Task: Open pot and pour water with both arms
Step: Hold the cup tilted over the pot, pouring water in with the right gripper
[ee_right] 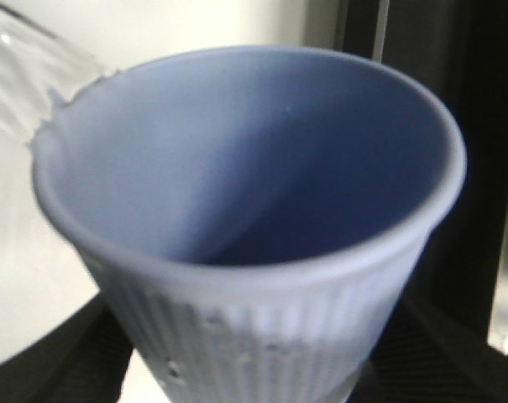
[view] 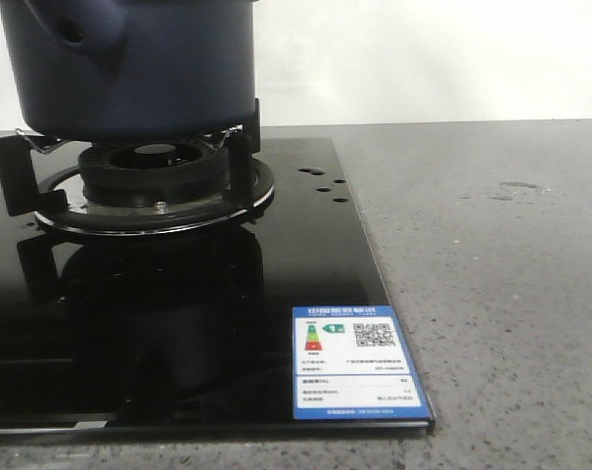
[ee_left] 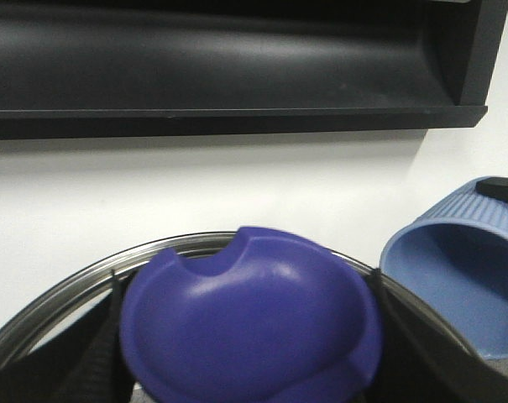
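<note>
Light blue ribbed cup [ee_right: 245, 243] fills the right wrist view, gripped by the right hand [ee_right: 237, 382], its dark fingers [ee_right: 86, 353] flanking the base; clear water leaves its rim. Pot [view: 129, 64] sits on the burner grate [view: 154, 181] of the black glass stove [view: 178, 323], on the grey tabletop [view: 501, 294]. Left hand [ee_left: 249, 369] seems closed on the purple lid knob [ee_left: 249, 327], lid rim [ee_left: 60, 298] visible; contact is poorly seen.

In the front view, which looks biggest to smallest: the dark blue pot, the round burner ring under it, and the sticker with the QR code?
1. Pot, though its top is cut off.
2. Burner ring, nearly as wide but much flatter.
3. Sticker, clearly smallest, even though nearest the camera.
</note>
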You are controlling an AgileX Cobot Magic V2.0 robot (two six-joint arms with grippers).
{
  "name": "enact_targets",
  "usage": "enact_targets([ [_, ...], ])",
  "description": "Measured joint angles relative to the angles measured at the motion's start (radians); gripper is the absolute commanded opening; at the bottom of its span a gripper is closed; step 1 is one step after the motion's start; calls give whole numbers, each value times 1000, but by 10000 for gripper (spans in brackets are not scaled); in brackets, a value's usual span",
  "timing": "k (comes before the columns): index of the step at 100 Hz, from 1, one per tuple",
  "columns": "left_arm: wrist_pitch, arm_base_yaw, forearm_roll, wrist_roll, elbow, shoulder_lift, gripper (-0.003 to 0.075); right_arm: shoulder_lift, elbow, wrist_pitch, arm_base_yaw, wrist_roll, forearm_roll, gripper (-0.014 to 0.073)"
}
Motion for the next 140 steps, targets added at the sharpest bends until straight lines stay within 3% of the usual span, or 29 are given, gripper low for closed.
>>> enact_targets([
  [32, 0, 0, 0, 0, 0, 0, 360, 0, -1, -8, 0, 0, -103, 348],
  [110, 0, 0, 0, 0, 0, 0, 360, 0, -2, -17, 0, 0, -111, 348],
  [140, 0, 0, 0, 0, 0, 0, 360, 0, -2, 56, 0, 99, 32, 348],
])
